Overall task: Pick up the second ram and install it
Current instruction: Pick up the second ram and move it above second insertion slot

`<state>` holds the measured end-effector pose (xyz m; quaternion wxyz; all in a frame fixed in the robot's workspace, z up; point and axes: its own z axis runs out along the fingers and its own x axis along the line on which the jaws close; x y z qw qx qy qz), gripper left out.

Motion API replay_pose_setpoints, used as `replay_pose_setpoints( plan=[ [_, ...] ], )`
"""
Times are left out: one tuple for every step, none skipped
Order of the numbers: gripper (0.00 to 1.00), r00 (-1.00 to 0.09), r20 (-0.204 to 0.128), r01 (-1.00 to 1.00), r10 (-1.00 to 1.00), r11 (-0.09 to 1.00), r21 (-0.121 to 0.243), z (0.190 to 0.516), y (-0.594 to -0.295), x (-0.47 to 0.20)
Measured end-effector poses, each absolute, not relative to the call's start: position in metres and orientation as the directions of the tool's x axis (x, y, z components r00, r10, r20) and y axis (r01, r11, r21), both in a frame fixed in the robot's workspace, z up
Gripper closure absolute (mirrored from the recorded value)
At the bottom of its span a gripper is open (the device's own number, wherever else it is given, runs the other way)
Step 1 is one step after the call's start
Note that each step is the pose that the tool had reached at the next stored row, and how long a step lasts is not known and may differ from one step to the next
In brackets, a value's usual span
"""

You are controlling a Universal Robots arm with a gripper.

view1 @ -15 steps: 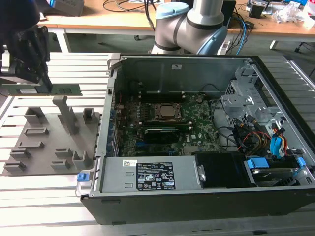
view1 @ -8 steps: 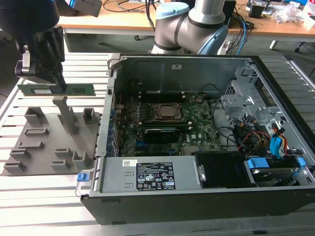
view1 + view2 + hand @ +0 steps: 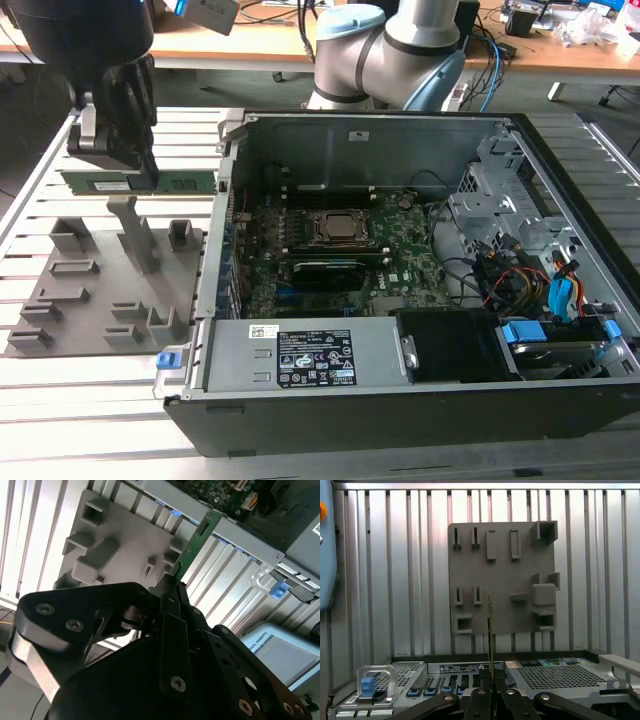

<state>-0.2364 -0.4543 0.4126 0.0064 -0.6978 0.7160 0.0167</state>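
Black gripper (image 3: 491, 692), closest to the lens in both wrist views: jaws clamped on the second ram (image 3: 490, 625), pinching its two flat faces.

- Position: stick held clear above the grey fixture plate (image 3: 60, 300), touching none of its blocks, on the exterior view's left of the open computer case (image 3: 380, 130). Long axis level, one end pointing at the case wall.
- Grip sits near the middle of the stick, so both ends hang out unsupported.
- Beyond the wall: motherboard (image 3: 400, 255), CPU socket (image 3: 340, 228), long black card (image 3: 325, 268) just in front of the socket. Slatted table (image 3: 100, 410) under everything.

Risks, as I judge them:
- Even a roughly centred hold could let the stick pivot in the jaws under seating force.
- Free end could clip the case wall on the way over.
- A small tilt or a reversed notch at the slot would jam it; pushing harder could flex or crack so thin a board.
- Tight quarters around socket and card for the bulky jaws.

Look of the stick: long, narrow, flat green board, pale label and dark chips on its face; edge-on in the first wrist view, a bare line.
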Motion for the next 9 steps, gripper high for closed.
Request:
replay_pose_setpoints(
  plan=[
    [0.86,-0.026,-0.032,-1.0,-0.999,0.026,0.015,0.413,-0.454,-0.234],
    [0.86,-0.026,-0.032,-1.0,-0.999,0.026,0.015,0.413,-0.454,-0.232],
    [0.86,-0.026,-0.032,-1.0,-0.999,0.026,0.015,0.413,-0.454,-0.228],
    [0.86,-0.026,-0.032,-1.0,-0.999,0.026,0.015,0.413,-0.454,-0.226],
    [0.86,-0.026,-0.032,-1.0,-0.999,0.026,0.015,0.413,-0.454,-0.224],
    [0.86,-0.026,-0.032,-1.0,-0.999,0.026,0.015,0.413,-0.454,-0.221],
    [0.86,-0.026,-0.032,-1.0,-0.999,0.026,0.015,0.413,-0.454,-0.216],
    [0.86,-0.026,-0.031,-1.0,-0.999,0.026,0.015,0.413,-0.454,-0.213],
    [0.86,-0.026,-0.031,-1.0,-0.999,0.026,0.015,0.413,-0.454,-0.21]
  ],
)
